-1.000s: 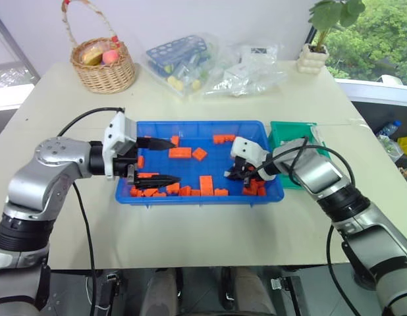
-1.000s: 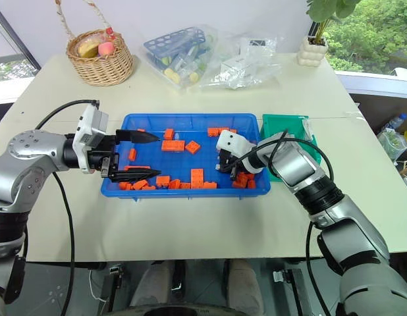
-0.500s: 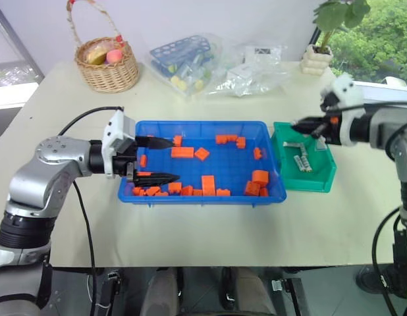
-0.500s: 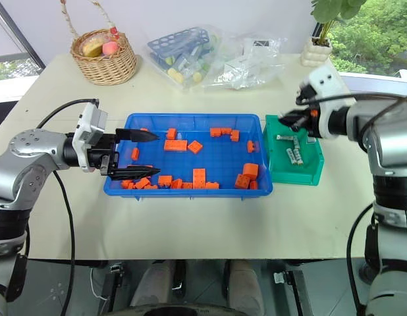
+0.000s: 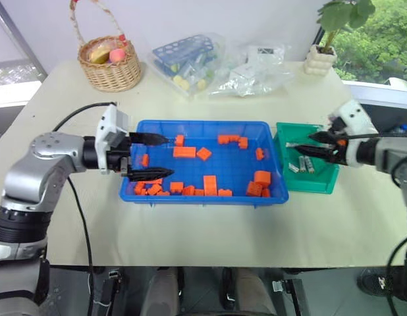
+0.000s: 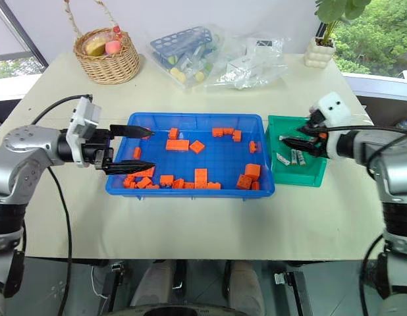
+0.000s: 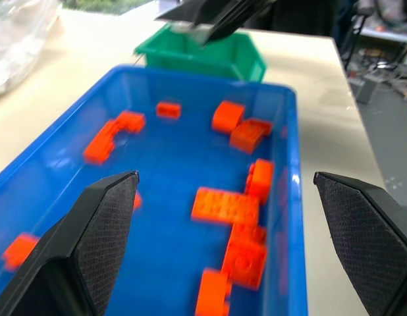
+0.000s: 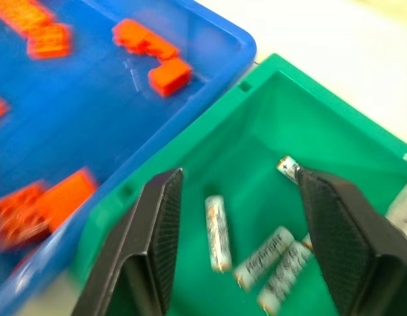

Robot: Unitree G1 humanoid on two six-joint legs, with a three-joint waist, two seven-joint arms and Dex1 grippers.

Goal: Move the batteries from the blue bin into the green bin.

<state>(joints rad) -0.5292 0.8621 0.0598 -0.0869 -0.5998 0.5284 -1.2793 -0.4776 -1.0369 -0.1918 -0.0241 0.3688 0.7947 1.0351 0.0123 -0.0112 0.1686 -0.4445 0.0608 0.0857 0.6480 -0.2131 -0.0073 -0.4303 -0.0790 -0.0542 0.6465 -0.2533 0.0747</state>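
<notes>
The blue bin point(image 5: 264, 148) lies mid-table and holds several orange bricks point(image 5: 208, 184). My left gripper point(image 5: 164, 157) hangs open over its left end, nothing between the fingers point(image 7: 105, 227). To the right stands the green bin point(image 5: 320, 182) with several batteries point(image 8: 217, 232) lying on its floor point(image 5: 302, 163). My right gripper point(image 5: 303, 143) is open just above that bin, pointing left, its fingers point(image 8: 157, 230) spread either side of the batteries and holding nothing. In the left wrist view the right gripper's fingers point(image 7: 217, 13) show above the green bin point(image 7: 210, 56).
At the back of the table are a wicker basket point(image 5: 111, 62), a clear bag with a blue rack point(image 5: 184, 59), more clear bags point(image 5: 256, 69) and a potted plant point(image 5: 320, 59). Bare tabletop runs along the near edge point(image 5: 203, 230).
My right gripper left the blue bin's right end shut, swung right over the green bin and has now opened there. The left gripper shifted slightly left.
</notes>
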